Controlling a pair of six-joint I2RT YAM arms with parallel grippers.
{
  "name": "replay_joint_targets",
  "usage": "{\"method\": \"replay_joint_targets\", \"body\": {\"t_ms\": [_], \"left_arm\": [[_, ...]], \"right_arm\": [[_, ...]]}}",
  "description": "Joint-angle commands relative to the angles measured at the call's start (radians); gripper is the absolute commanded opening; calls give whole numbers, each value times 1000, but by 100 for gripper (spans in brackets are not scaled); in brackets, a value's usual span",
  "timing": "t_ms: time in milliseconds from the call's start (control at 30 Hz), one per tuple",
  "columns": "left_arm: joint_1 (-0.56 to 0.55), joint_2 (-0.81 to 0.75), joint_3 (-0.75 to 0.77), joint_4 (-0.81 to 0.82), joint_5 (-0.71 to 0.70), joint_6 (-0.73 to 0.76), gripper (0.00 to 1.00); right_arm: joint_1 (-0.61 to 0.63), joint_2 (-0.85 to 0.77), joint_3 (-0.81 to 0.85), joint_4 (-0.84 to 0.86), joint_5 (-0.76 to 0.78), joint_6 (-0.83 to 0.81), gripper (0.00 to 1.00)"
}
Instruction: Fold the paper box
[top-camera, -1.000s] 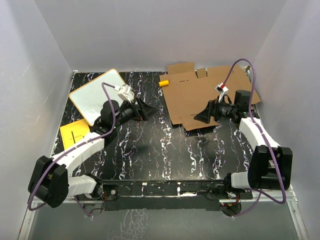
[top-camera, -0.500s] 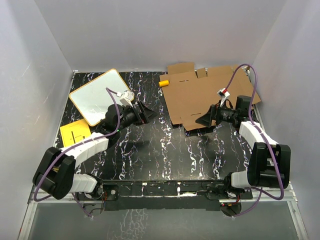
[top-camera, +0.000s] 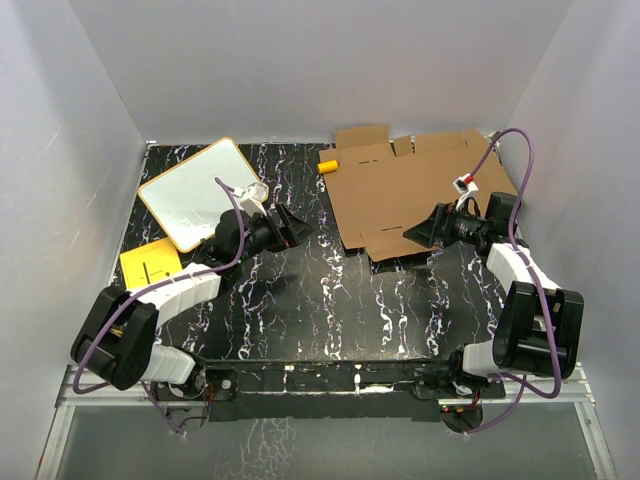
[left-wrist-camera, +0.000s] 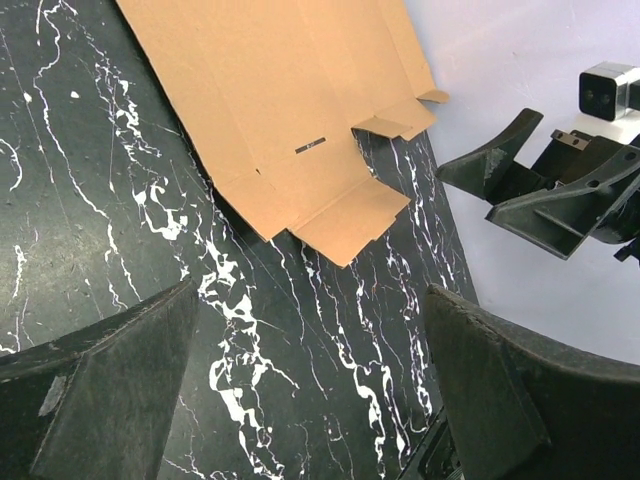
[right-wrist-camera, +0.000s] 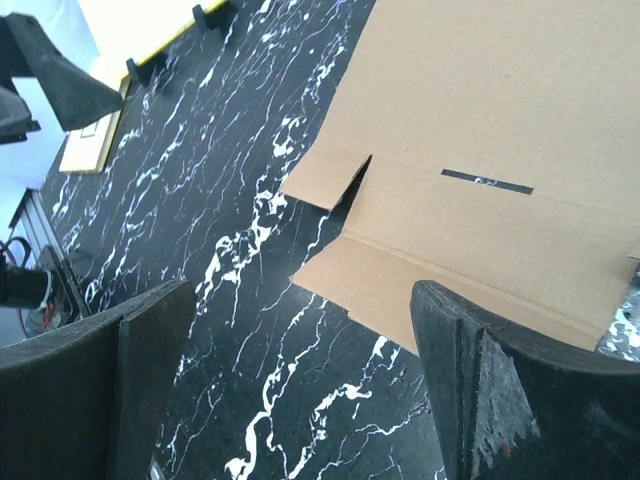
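On the black, white-veined surface, a yellow sheet lay near-left, and the left claw and right claw both stood spread wide, holding nothing. Farther back a white board lay left, while the box lay flat and unfolded at the far right, a small yellow cylinder just beside its left edge. The box had a dark slot cut in it; pale walls enclosed the surface.

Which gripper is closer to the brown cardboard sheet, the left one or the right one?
Right. The right gripper is at the near edge of the cardboard sheet, open, by its front flap. The left gripper, also open, is off to its left, with bare table between them.
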Motion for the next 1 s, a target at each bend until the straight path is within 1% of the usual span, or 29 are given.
{"method": "replay_joint_targets", "body": {"t_ms": [0,100,233,300,400,533,767,967], "left_arm": [[6,-61,3,10,-30,22,92],[6,-86,-19,22,-30,17,92],[7,-126,-62,76,-44,10,92],[8,-142,-71,87,-52,18,92],[10,-162,-71,86,-63,37,92],[12,-168,-82,90,-77,50,93],[17,-157,-117,123,-87,42,93],[18,-139,-108,129,-84,46,93]], "right_arm": [[-30,-32,-19,122,10,91,98],[-46,-41,-39,154,58,158,98],[-82,-46,-61,190,178,292,98],[-111,-41,-63,198,184,336,98],[-152,-32,-71,224,154,393,98],[-155,-20,-88,246,154,398,98],[-156,-9,-92,241,119,340,98],[-156,6,-72,186,226,346,98]]}}
